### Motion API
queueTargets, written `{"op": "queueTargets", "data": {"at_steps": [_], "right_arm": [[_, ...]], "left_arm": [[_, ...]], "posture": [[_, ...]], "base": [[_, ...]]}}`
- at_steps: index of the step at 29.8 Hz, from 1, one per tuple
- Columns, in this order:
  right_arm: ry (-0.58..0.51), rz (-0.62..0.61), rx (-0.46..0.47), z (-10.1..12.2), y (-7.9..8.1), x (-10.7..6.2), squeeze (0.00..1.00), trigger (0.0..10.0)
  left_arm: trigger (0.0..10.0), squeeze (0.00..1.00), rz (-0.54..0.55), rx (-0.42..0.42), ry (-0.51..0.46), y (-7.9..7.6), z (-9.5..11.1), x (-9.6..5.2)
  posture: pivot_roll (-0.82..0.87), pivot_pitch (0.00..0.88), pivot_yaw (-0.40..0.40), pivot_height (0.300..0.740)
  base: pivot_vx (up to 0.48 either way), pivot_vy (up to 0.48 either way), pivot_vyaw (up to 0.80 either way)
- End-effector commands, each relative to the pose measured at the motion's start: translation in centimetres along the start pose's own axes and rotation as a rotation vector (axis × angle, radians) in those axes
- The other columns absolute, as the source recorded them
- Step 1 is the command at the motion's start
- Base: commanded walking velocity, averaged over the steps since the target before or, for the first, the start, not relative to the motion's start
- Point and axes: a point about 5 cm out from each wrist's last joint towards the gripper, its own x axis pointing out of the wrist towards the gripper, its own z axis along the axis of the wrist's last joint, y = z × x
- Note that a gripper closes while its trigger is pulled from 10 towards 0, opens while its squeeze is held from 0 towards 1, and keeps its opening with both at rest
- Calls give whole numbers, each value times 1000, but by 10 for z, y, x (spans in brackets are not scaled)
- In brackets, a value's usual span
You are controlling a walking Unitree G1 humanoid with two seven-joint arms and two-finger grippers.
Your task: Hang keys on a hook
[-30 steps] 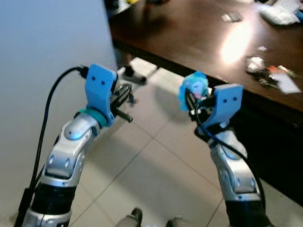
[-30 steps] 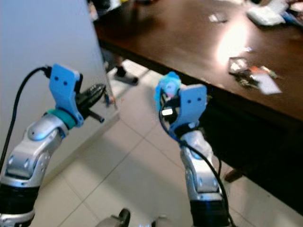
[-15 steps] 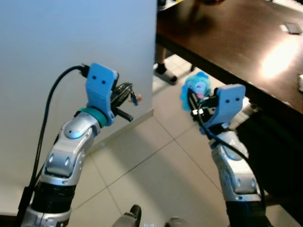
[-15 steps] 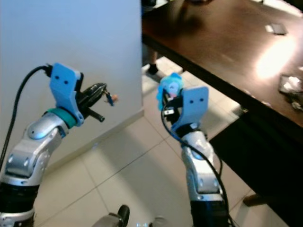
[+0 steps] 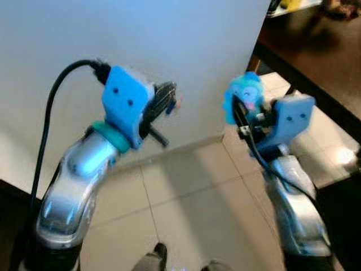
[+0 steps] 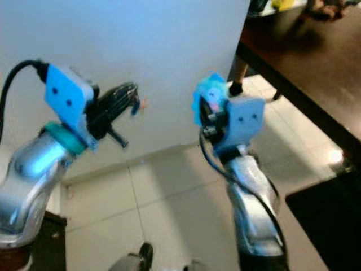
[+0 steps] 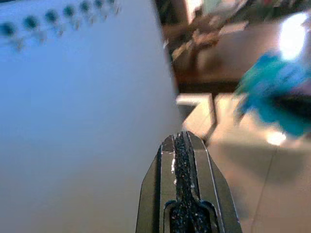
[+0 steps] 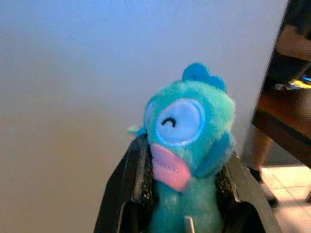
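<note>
Pale wall (image 5: pixel 186 45) fills most of what you see ahead, with a tiled floor (image 5: pixel 186 209) below it and the dark table (image 6: pixel 304 62) off to the right. Your right gripper (image 8: pixel 183 167) is raised in front of the wall, and its two black fingers (image 8: pixel 125 187) are closed around a blue plush keychain (image 8: pixel 187 131). This plush sits between the fingers, with its head, closed eye and pink mouth standing out above the tips; the keys themselves you cannot see. Your left gripper (image 7: pixel 181 141) is also raised near the wall, its fingers pressed together with a small blue and orange thing held at their tips. Along the wall's upper part in the left wrist view, a row of small blurred hooks (image 7: pixel 48 22) is visible, well apart from the plush.
</note>
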Motion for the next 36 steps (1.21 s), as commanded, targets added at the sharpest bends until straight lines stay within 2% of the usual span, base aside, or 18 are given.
{"op": "queueTargets", "data": {"at_steps": [1,3,5,6,8,10,11,14,16,21,36], "right_arm": [[-29,10,1,11,4,-4,0,10000],[-81,28,-10,27,8,-12,0,10000],[-81,28,-10,27,8,-12,0,10000],[-142,51,-4,44,12,-19,0,10000],[-142,51,-4,44,12,-19,0,10000],[-239,87,5,65,17,-27,0,10000],[-239,87,5,65,17,-27,0,10000],[-311,180,-9,78,27,-33,0,10000],[-315,245,-12,78,34,-32,0,10000],[-304,317,-16,75,40,-26,0,10000],[-270,274,0,65,30,-21,0,10000]], "left_arm": [[10000,0,7,3,-1,-1,4,-4],[10000,0,27,2,7,0,4,-5],[10000,0,27,2,7,0,4,-5],[10000,0,35,9,12,-1,3,-4],[10000,0,35,9,12,-1,3,-4],[10000,0,34,17,11,-1,1,2],[10000,0,34,17,11,-1,1,2],[10000,0,43,1,-19,-2,4,16],[10000,0,46,-5,-42,-2,8,25],[10000,0,52,3,-72,0,12,38],[10000,0,54,-2,-108,0,13,50]], "posture": [[-68,108,98,740],[-80,109,101,740],[-80,109,101,740],[-86,109,107,740],[-86,109,107,740],[-105,105,123,740],[-105,105,123,740],[-118,100,140,740],[-119,97,143,740],[-119,86,141,740],[-125,69,128,740]], "base": [[0,0,769],[0,0,631],[0,0,494],[0,0,0],[0,0,0],[0,0,0],[0,0,0],[0,0,0],[122,0,0],[331,0,0],[385,0,0]]}}
